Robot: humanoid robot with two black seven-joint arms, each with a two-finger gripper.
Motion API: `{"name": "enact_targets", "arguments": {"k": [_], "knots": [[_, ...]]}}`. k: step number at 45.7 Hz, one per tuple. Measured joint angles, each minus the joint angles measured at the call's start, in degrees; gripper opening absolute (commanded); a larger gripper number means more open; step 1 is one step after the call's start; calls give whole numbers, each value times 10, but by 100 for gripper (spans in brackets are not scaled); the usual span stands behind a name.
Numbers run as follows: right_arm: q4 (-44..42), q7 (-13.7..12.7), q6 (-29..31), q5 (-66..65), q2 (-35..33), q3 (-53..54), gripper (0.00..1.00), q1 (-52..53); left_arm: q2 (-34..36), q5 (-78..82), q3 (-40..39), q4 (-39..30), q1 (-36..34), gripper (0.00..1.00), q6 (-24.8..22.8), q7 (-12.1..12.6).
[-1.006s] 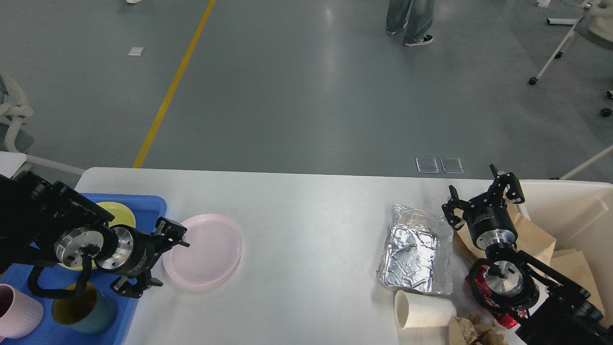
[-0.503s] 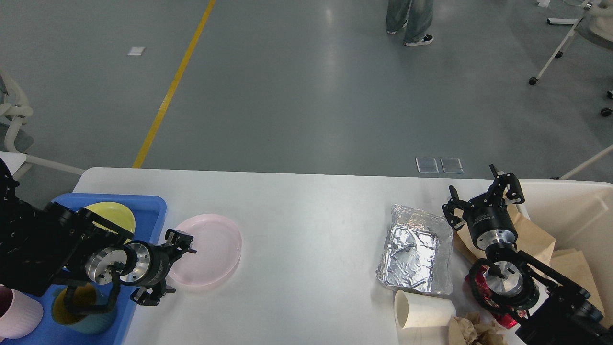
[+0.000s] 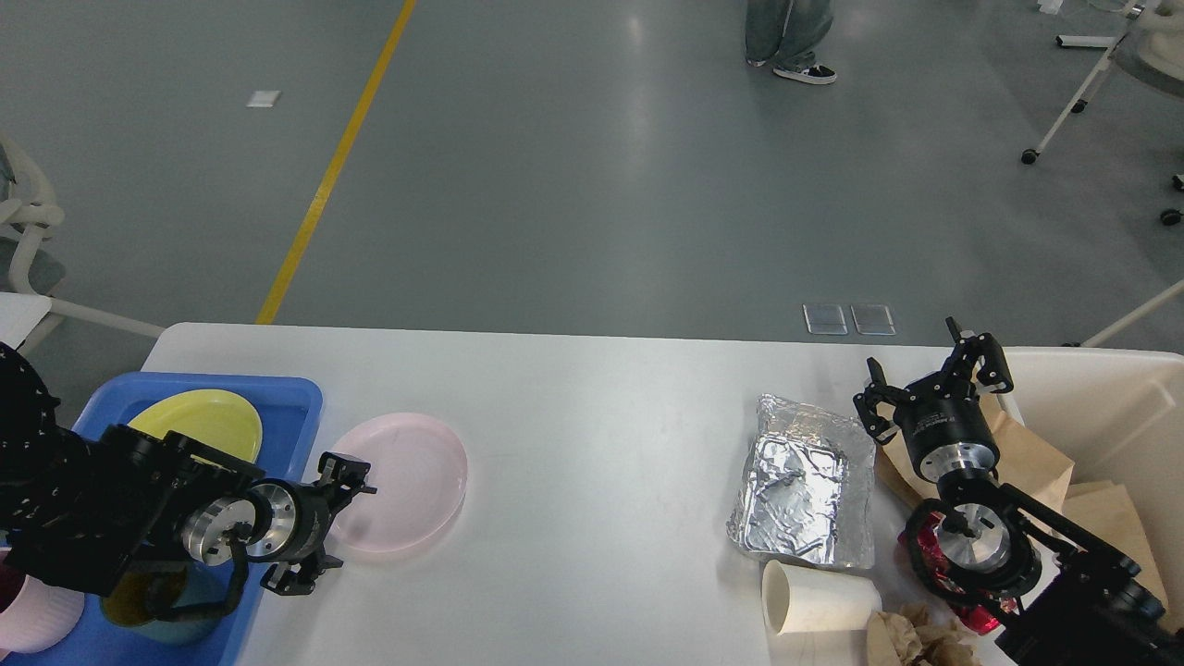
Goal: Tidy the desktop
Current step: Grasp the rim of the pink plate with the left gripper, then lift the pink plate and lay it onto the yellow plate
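Observation:
The white desktop (image 3: 592, 407) spans the view. A pink plate (image 3: 412, 481) lies on it at the left, beside a blue tray (image 3: 291, 393). My left gripper (image 3: 326, 529) is open and empty at the plate's left rim, its upper finger over the rim. At the right lie a crumpled foil sheet (image 3: 805, 490), a tipped white paper cup (image 3: 819, 601), crumpled brown paper (image 3: 916, 638) and a red wrapper (image 3: 967, 612) partly hidden by my arm. My right gripper (image 3: 925, 377) is open and empty, between the foil and a brown paper bag (image 3: 1031, 458).
The blue tray holds a yellow plate (image 3: 199, 421), a teal cup (image 3: 171, 622) and a pink cup (image 3: 37, 618). A cream-beige bin (image 3: 1101, 388) with brown paper inside stands at the right edge. A person's legs (image 3: 791, 37) are on the grey floor beyond.
My left arm has come down, uncovering the yellow plate; its gripper is now lower, at the pink plate's left rim. The right arm has not moved.

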Motion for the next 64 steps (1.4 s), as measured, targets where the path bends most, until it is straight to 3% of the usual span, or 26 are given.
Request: {"name": "enact_targets", "arguments": {"k": [19, 29, 38, 64], "knots": [[0, 0, 0, 0, 0, 0, 100, 0, 0, 16, -9, 2, 10, 23, -5, 10], [0, 0, 0, 0, 0, 0, 100, 0, 1, 20, -9, 2, 11, 15, -24, 32], [0, 0, 0, 0, 0, 0, 100, 0, 1, 20, -8, 1, 11, 0, -29, 34], [0, 0, 0, 0, 0, 0, 100, 0, 11, 20, 6, -13, -14, 0, -58, 35]]}}
